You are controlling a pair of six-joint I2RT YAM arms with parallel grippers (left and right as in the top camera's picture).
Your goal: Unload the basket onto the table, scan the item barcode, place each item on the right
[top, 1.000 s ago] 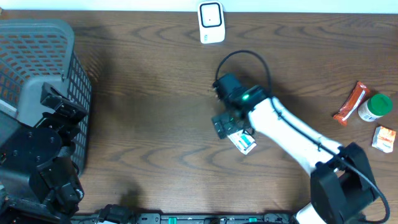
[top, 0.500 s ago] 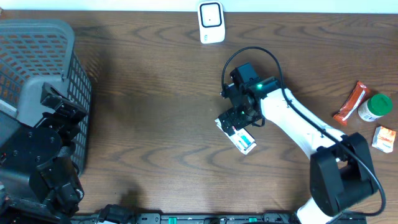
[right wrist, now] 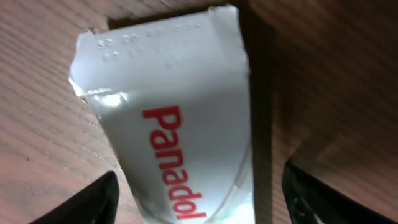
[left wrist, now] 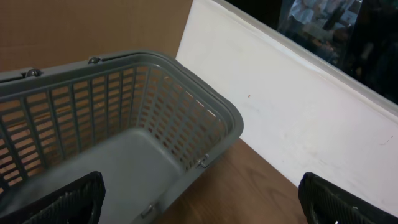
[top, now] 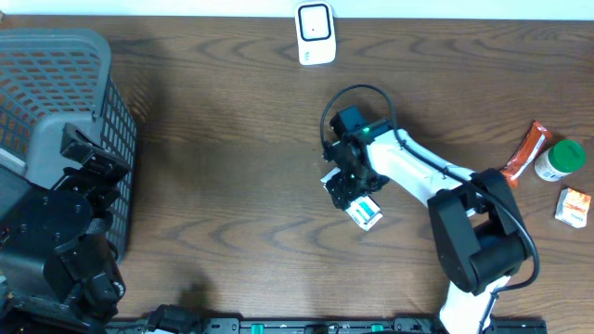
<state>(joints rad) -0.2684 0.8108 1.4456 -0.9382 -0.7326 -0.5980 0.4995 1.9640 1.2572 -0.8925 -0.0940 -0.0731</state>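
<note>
The right gripper [right wrist: 202,194] is down at the table with its jaws standing apart and the Panadol box [right wrist: 174,112] lying between them. In its wrist camera the two dark fingertips [right wrist: 93,199] show at the bottom corners, one on either side of the white carton. Neither looks pressed against it, so as far as I can see nothing is clamped. The box rests flat on the wooden table [right wrist: 37,124] with its red lettering facing up.

From overhead, the right gripper [top: 355,188] sits near the middle of the table [top: 213,167], and the box [top: 369,214] pokes out from under it at an angle toward the near edge. The white scanner [top: 316,33] stands at the far edge of the table, well apart from the box.

The left gripper [left wrist: 199,200] is spread wide with nothing between its jaws. It hangs over the grey basket [left wrist: 186,81], which takes up the left end of the table [top: 56,65].

Off at the right end there's an orange packet [top: 525,153] with a green-lidded jar [top: 562,160] just beside it. A small orange-and-white carton [top: 576,206] lies near them.
</note>
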